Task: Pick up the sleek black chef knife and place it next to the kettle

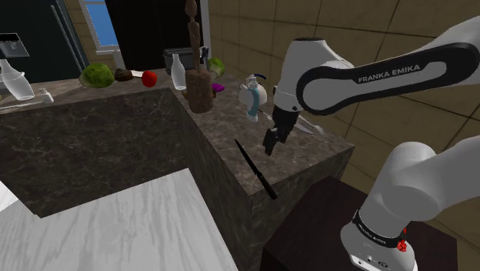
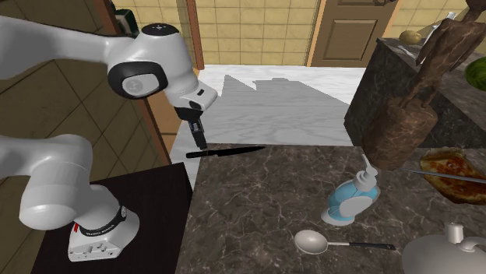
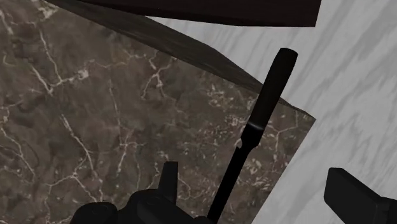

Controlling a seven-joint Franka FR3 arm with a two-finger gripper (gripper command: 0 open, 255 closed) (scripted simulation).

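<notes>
Lying flat by the counter (image 1: 304, 165) edge, slim all-black knife (image 1: 254, 168), handle at corner; jaws open above it, not touching. Grey kettle (image 2: 436, 253), contents hidden.

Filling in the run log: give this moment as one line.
stage: pre-grasp | end effector: open, over knife | knife: flat at counter edge, not held
</notes>
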